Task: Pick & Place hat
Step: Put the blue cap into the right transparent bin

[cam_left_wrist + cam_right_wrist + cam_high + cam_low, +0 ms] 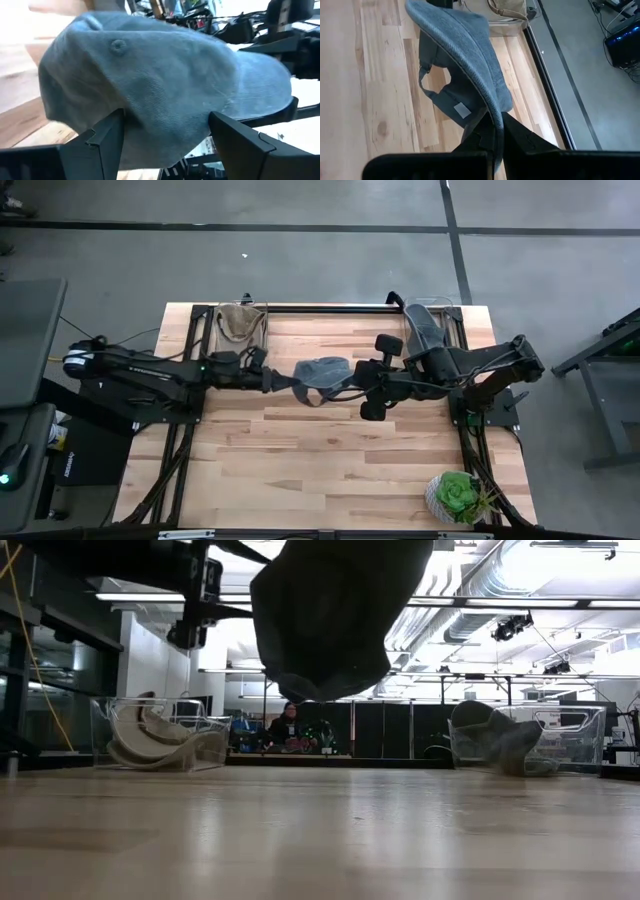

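the right gripper (492, 142) has its two fingers pressed together on the edge of the brim of the blue-grey hat (465, 55), pinching the fabric at the lower centre of the right wrist view. the left gripper (167, 132) has its fingers (107, 132) spread wide, one on each side of the hat's crown (165, 85), which fills the space between them; whether the pads press the cloth cannot be told.

in the high view the hat (322, 372) sits at the centre of the frame, between the left gripper (285, 383), reaching in from the left, and the right gripper (358, 380), reaching in from the right. in the low view the hat (330, 615) hangs as a dark shape at upper centre, clear of the wooden table (320, 840), with light showing beneath it.

at the back edge of the table stand two clear bins. the left bin (240, 323), at upper left of the table in the high view, holds a tan hat (238, 326); the right bin (430, 320), at upper right, holds a grey hat (425, 330). a small potted plant (458, 496) stands at the table's lower right corner.

in the low view a person (288, 725) shows far off in the room behind the table, just below the hanging hat.
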Controlling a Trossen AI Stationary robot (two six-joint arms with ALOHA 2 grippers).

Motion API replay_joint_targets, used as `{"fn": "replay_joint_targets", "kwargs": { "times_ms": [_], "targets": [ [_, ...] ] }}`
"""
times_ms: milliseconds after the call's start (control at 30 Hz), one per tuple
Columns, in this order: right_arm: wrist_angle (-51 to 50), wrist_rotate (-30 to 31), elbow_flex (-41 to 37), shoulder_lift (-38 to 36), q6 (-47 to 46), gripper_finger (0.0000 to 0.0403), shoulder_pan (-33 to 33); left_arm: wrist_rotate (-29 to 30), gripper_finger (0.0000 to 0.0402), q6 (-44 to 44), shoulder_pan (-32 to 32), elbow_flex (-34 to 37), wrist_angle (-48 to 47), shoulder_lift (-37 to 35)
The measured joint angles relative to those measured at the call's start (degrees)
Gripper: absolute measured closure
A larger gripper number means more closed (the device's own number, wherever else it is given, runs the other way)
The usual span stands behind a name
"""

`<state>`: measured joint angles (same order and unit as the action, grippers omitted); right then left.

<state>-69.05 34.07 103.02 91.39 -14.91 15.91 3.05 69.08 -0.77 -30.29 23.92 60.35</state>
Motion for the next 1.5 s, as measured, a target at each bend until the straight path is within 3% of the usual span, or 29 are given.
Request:
{"fn": "replay_joint_targets", "kwargs": {
  "times_ms": [500,800,1033,1367,1500],
  "targets": [
    [0.91,-0.21,0.01,0.00,3.12,0.0399,0.01,-0.34,0.0160,1.93,-0.01,-0.01,3.36,2.54],
    [1.30,-1.41,0.02,0.00,4.56,0.0399,-0.03,0.34,0.0261,3.65,-0.01,-0.15,3.78,2.54],
    [1.39,-1.95,0.02,0.00,4.93,0.0399,-0.01,1.71,0.0386,3.16,-0.01,-0.15,5.07,2.54],
    [1.24,-1.87,0.02,0.00,4.86,0.0399,0.01,1.97,0.0401,1.87,-0.01,-0.17,6.10,2.54],
    [1.24,-1.51,0.02,0.00,4.40,0.0376,0.01,1.97,0.0401,1.89,-0.01,-0.17,6.10,2.54]
  ]
}}
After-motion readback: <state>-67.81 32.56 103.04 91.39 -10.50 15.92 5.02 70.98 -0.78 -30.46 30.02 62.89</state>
